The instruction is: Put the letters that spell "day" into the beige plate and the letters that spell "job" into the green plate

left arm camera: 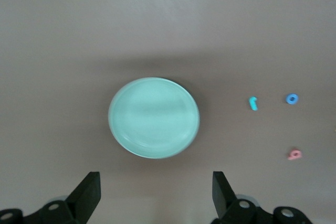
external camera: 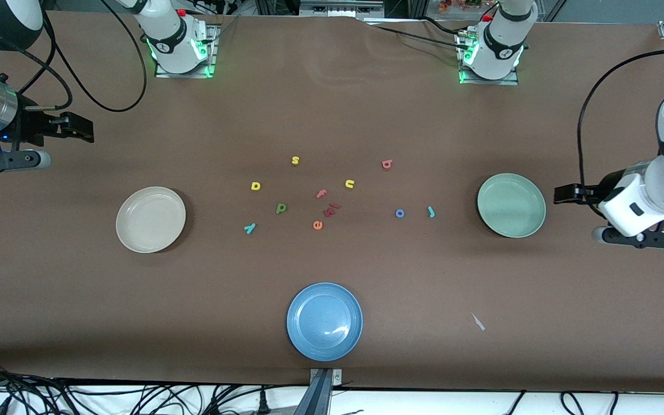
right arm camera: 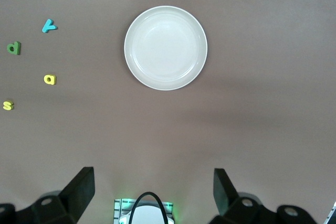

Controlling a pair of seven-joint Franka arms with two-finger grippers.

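With all three plates empty, the spread left gripper [left arm camera: 156, 195] beside the green plate [external camera: 511, 205] should descend squarely over the "j" [external camera: 431, 212], while the spread right gripper [right arm camera: 152, 195] waits.

A matt brown table covering [external camera: 366, 115], faintly creased like paper or cloth, carries smooth glazed-looking plates, the blue plate [external camera: 324, 321] glossiest with a white glint, the beige plate [external camera: 150, 219] and the green plate [external camera: 511, 205] softer-sheened.

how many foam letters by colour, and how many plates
yellow letters: 3 (s, d, u)
teal letters: 2
green letters: 1
blue letters: 1
orange letters: 1
pink or red letters: 3
plates: 3 (beige plate, green plate, blue plate)
total: 14
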